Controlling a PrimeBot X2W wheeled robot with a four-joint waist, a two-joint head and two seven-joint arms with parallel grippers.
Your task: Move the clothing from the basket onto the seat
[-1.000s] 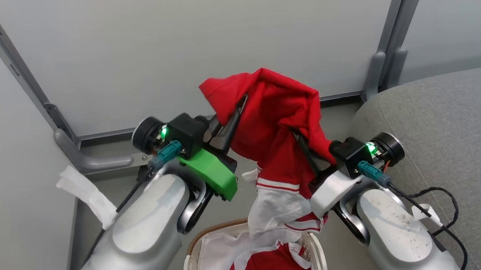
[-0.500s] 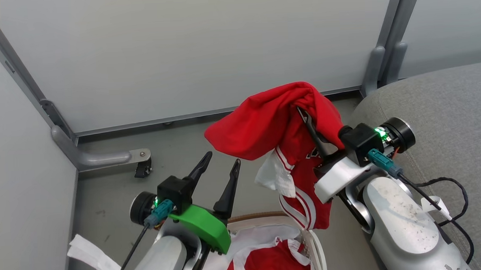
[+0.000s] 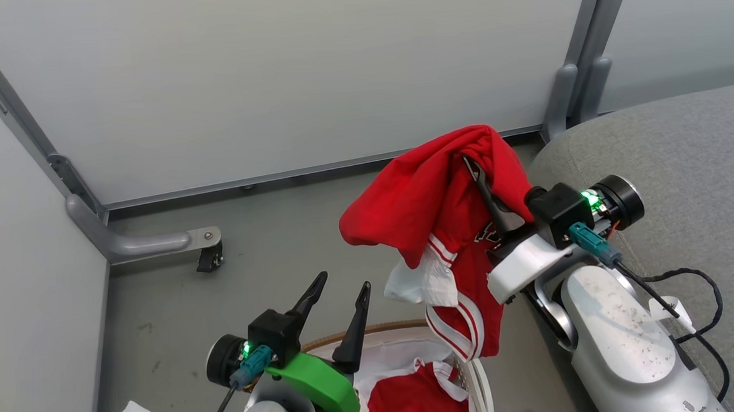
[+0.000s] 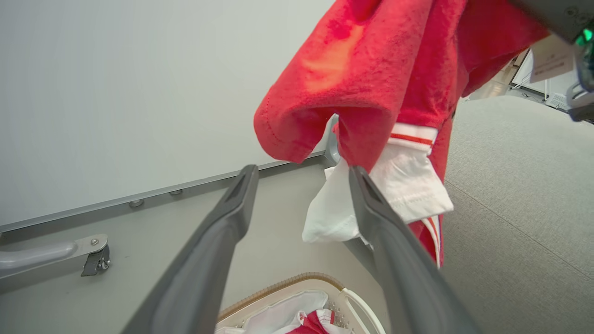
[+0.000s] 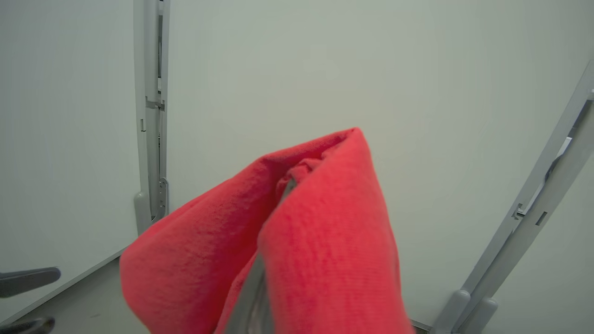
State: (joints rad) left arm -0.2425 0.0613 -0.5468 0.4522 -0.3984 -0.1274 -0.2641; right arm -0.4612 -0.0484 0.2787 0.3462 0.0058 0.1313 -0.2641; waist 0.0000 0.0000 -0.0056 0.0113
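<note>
I am seeing two red garments, one basket [image 3: 481, 380] and one seat [image 3: 681, 155]. My right gripper [image 3: 477, 167] is holding the first garment [image 3: 422, 191] aloft beside the seat, with its fingers closed inside the folds and the forearm angling upward. The second garment [image 3: 413, 402] is lying in the basket. My left gripper [image 3: 345, 280] is hovering over the basket rim, spread wide and empty.

Pale, matte partition panels [image 3: 287, 73] close in the corner, joined by grey metal posts [image 3: 592, 35] — a pair at the right, one slanting up the left. From the left post a curved grey foot [image 3: 139, 244] runs along the floor [image 3: 263, 235] to a small black caster [image 3: 207, 260]. The floor is smooth grey, faintly scuffed. At the right stands the seat [image 3: 680, 149] — grey fabric, rounded corner. Light is soft and even.
</note>
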